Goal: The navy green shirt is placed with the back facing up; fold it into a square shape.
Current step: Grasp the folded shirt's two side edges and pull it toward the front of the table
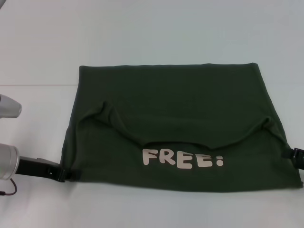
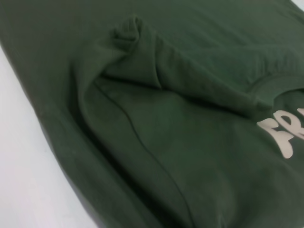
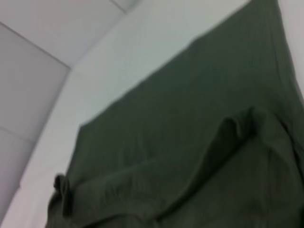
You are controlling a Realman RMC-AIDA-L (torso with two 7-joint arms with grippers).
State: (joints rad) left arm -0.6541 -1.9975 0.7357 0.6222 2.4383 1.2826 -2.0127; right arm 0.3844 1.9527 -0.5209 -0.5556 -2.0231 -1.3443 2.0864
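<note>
Shirt folded on table. Left gripper at 8 o'clock corner, right gripper at 4 o'clock edge, both low; jaw state cannot be told.

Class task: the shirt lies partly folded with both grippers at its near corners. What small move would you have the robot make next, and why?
Probably lift both near corners a little together. The left gripper and right gripper sit at opposite side edges of the navy green shirt, whose near layer with the FREE print lies wrinkled on the table; an even lift would tauten it.
</note>
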